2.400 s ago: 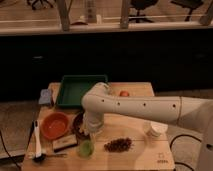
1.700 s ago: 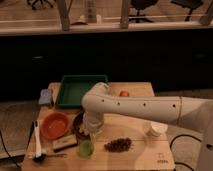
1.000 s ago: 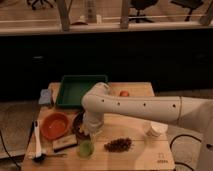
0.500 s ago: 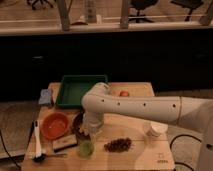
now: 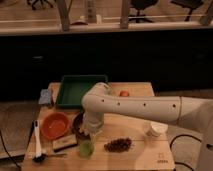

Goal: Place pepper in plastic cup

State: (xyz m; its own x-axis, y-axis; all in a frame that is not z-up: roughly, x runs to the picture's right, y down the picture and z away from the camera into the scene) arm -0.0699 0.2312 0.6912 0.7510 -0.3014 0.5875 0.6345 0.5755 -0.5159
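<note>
A small green plastic cup [image 5: 86, 148] stands upright near the table's front edge. My gripper [image 5: 91, 133] points down at the end of the white arm [image 5: 135, 107], just above and slightly behind the cup, in front of a dark bowl [image 5: 78, 123]. No pepper shows clearly; the arm's end hides the spot right above the cup. A small round orange-red thing [image 5: 124, 93] lies at the back of the table, beside the arm.
A green tray [image 5: 80, 90] sits at the back left, with a blue sponge [image 5: 45, 96] to its left. An orange bowl [image 5: 55, 125], a spoon [image 5: 37, 145] and a dark block [image 5: 65, 144] lie front left. A brown heap [image 5: 118, 145] and a white cup [image 5: 156, 129] are front right.
</note>
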